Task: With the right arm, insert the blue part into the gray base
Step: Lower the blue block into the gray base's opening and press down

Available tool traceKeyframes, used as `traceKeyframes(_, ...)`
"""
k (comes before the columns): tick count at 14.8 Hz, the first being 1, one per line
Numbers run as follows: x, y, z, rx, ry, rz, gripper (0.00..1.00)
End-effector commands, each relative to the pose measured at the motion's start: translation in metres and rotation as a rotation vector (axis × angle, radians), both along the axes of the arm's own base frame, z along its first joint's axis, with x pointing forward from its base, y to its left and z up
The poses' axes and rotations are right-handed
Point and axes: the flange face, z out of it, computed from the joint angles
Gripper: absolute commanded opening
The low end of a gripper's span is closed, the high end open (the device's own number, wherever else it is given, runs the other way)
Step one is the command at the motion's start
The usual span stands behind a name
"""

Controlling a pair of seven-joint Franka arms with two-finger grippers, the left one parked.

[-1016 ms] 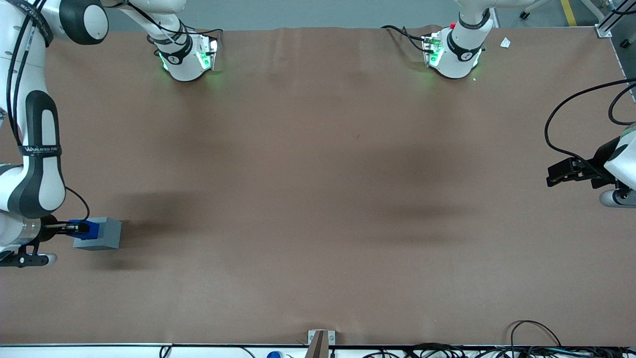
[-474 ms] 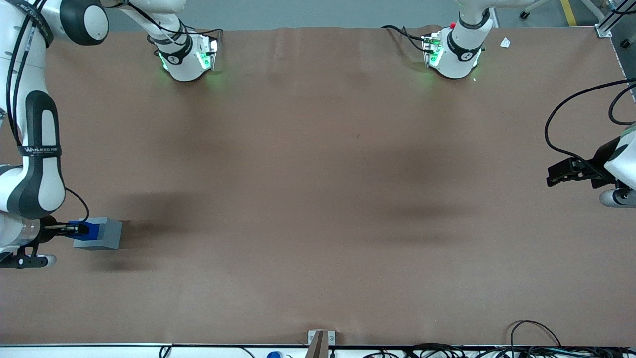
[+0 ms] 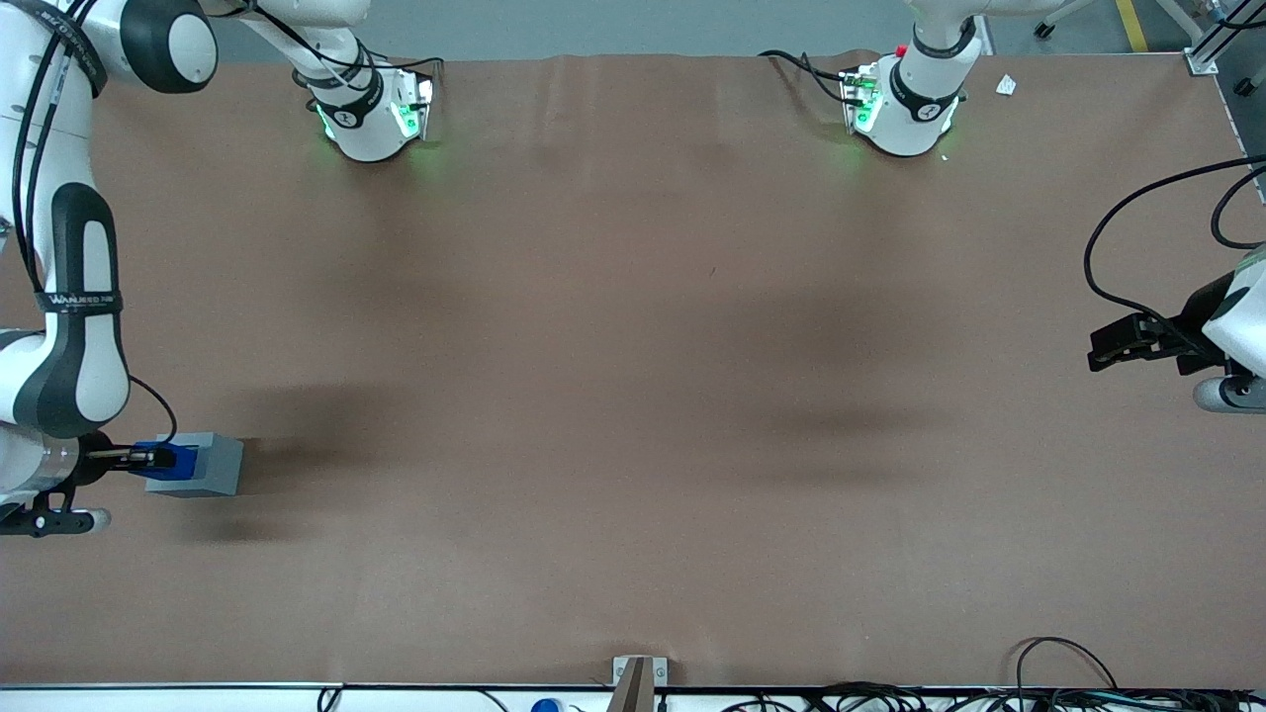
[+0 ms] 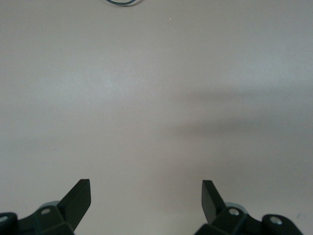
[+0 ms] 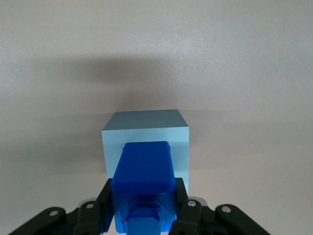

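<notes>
Blue part (image 5: 143,174): bright blue block, rounded edges. Clamped between gripper (image 5: 143,208) fingers, jaws pinching its sides. Sits at gray base (image 5: 146,129) top, working arm's table end.

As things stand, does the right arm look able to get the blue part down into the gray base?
Probably yes. The tool is shut on the blue part, holding it directly over the gray base at the working arm's end of the table. Nothing else lies near the base.
</notes>
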Motion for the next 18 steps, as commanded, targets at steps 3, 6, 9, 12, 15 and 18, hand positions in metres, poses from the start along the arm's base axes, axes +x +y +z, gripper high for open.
traceKeyframes(3, 0.0008, -0.0033, -0.0037, 0.021, 0.007, 0.002, 0.03)
traceKeyframes(6, -0.0003, -0.0032, -0.0048, 0.023, 0.012, 0.003, 0.03)
traceKeyframes(9, -0.0018, -0.0076, -0.0066, 0.023, 0.015, 0.002, 0.03)
traceKeyframes(12, -0.0034, -0.0084, -0.0068, 0.025, 0.024, 0.001, 0.03)
traceKeyframes(15, -0.0053, -0.0102, -0.0091, 0.03, 0.034, 0.0, 0.03)
traceKeyframes(18, -0.0048, -0.0079, -0.0082, 0.031, 0.034, -0.001, 0.03)
